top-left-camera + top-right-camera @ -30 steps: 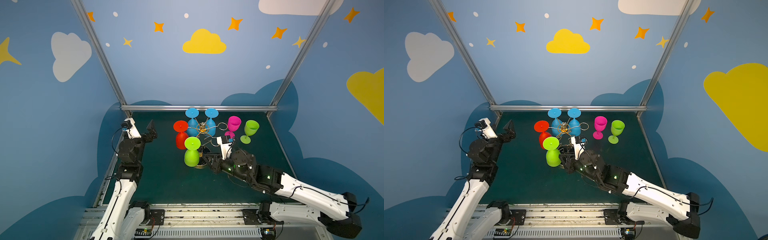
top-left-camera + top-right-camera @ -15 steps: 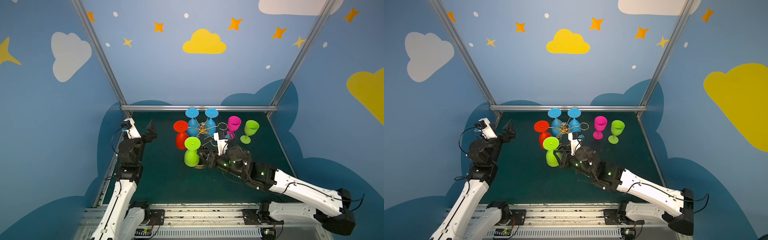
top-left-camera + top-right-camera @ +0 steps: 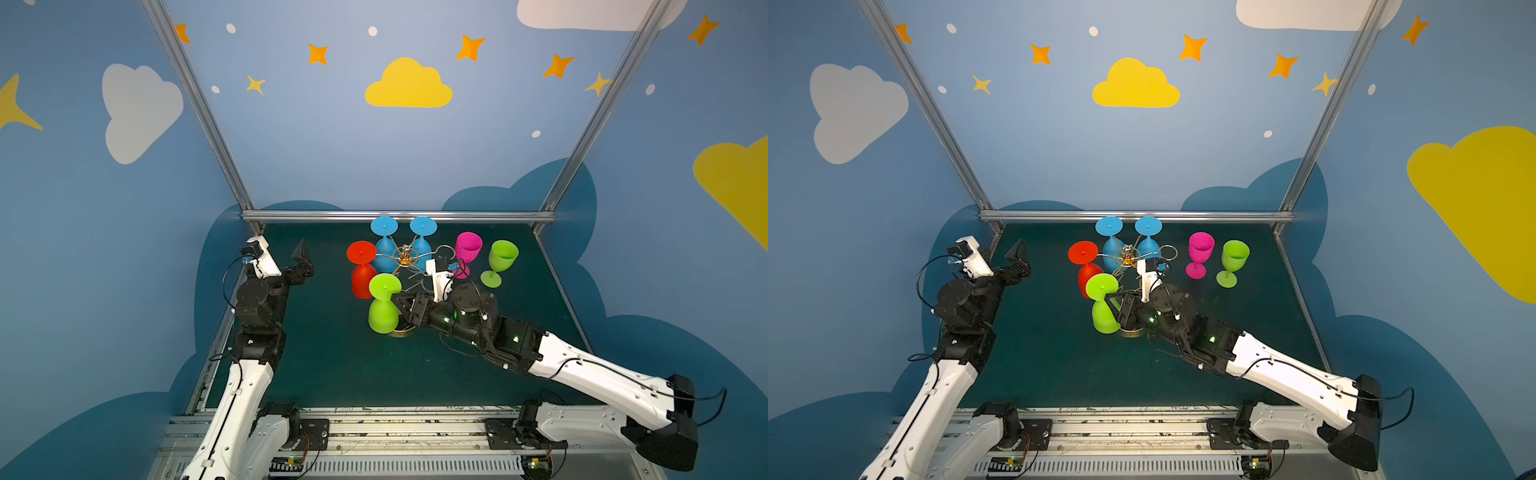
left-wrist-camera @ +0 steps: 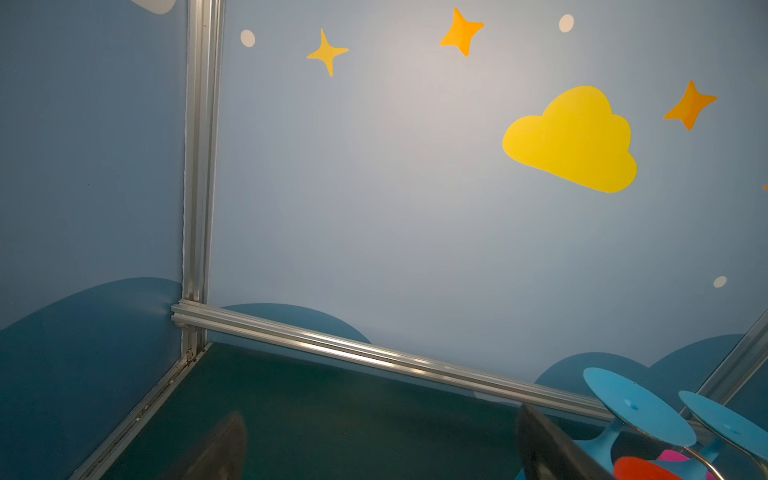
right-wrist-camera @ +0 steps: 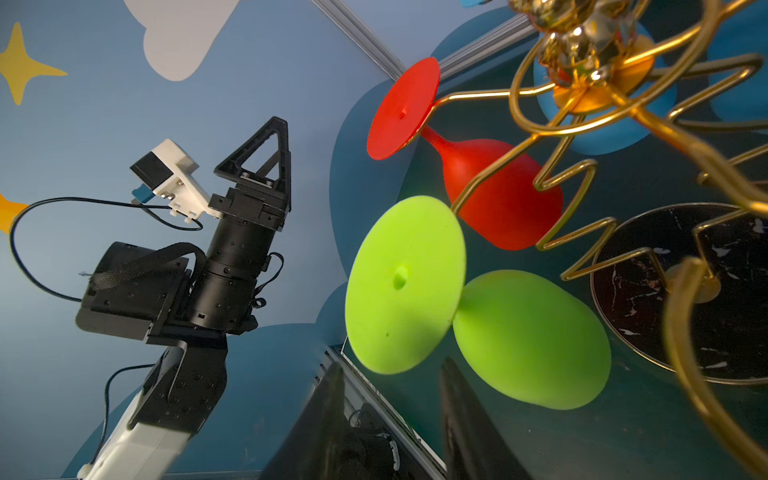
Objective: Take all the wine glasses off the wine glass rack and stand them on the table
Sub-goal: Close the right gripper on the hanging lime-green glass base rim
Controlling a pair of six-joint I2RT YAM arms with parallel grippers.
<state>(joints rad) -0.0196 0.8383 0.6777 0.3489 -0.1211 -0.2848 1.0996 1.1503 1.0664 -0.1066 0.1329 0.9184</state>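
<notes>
The gold wire wine glass rack [image 3: 405,261] [image 3: 1128,257] [image 5: 582,87] stands mid-table on a round dark base [image 5: 731,257]. A lime green wine glass [image 3: 383,307] [image 3: 1102,305] [image 5: 528,336] hangs upside down from its near arm. My right gripper [image 3: 400,301] [image 3: 1113,302] [image 5: 390,368] is open, its tips just short of that glass's stem. The foot's rim lies over the gap and nothing is gripped. My left gripper [image 3: 302,258] [image 3: 1018,257] [image 4: 382,451] is wide open and empty, raised at the far left.
A red glass [image 3: 362,272] [image 5: 494,187] and two blue glasses [image 3: 384,245] [image 3: 422,243] also hang on the rack. A pink glass [image 3: 468,249] and a second green glass [image 3: 500,261] stand upright on the table to the rack's right. Walls enclose three sides.
My right arm has reached left and forward, bringing its gripper up to the hanging green glass, and the jaws have opened slightly. The left arm has not moved.
</notes>
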